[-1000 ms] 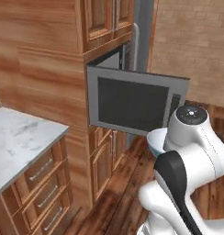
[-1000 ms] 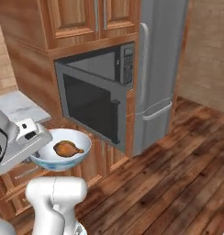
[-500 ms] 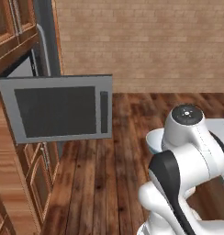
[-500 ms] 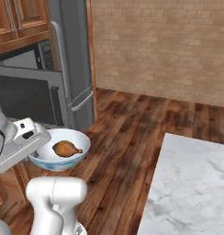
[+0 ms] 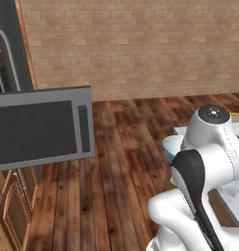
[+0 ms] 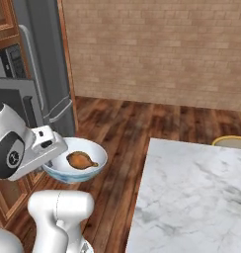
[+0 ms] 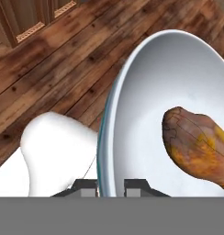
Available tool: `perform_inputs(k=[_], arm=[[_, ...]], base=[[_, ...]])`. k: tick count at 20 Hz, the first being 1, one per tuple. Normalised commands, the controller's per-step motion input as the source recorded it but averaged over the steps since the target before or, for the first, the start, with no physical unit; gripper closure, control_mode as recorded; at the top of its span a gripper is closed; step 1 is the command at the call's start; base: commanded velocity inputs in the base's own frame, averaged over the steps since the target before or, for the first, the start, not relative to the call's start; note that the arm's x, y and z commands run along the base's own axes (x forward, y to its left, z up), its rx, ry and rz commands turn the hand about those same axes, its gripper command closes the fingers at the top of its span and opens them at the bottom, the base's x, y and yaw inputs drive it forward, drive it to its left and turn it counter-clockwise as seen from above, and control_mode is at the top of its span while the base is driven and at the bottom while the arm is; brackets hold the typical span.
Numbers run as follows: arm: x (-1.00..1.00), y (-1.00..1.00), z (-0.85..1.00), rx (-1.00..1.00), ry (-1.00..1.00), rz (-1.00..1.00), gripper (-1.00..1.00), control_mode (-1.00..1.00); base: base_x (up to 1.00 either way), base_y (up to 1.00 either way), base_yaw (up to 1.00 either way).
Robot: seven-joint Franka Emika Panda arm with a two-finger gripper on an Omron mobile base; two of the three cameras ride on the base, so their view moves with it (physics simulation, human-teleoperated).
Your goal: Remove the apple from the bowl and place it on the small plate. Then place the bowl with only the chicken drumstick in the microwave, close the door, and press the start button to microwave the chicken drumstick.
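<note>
Since half a second ago the whole picture has swung: the base has turned, so the microwave (image 6: pixel 11 62) and the tall grey refrigerator (image 6: pixel 46 69) beside it now sit at the far left of the right base view, and the brick wall (image 6: pixel 157 49) takes up most of the background. The gripper (image 7: pixel 110 186) stays clamped on the rim of the bowl (image 6: pixel 75 165), one finger tip on either side of the rim in the hand view, and the bowl hangs in the air above the wooden floor (image 6: pixel 122 143), in the same place relative to the arm as before. The chicken drumstick (image 6: pixel 82 160) lies inside the bowl. The door (image 5: pixel 40 127) of the microwave stands swung out, its dark window facing the left base view. To the right of the bowl lies a marble counter (image 6: pixel 191 197), more of it showing than earlier, with a yellow-rimmed round thing (image 6: pixel 231 142) at its far edge, too cut off to name.
</note>
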Motion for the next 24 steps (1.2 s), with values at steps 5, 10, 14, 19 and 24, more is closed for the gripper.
perform_inputs(k=[5,10,14,19,24], arm=[[0.67,-0.68,-0.02,0.21,0.00,0.09,1.00,-1.00],[0.50,0.10,-0.02,0.02,0.00,0.10,1.00,1.00],[0.00,0.00,0.00,0.00,0.00,0.00,1.00,1.00],[0.00,0.00,0.00,0.00,0.00,0.00,1.00,1.00],[0.00,0.00,0.00,0.00,0.00,0.00,1.00,1.00]], base=[[0.00,0.00,0.00],[0.32,0.17,0.08],[0.74,0.07,0.18],[0.97,-0.06,0.14],[1.00,0.00,0.20]])
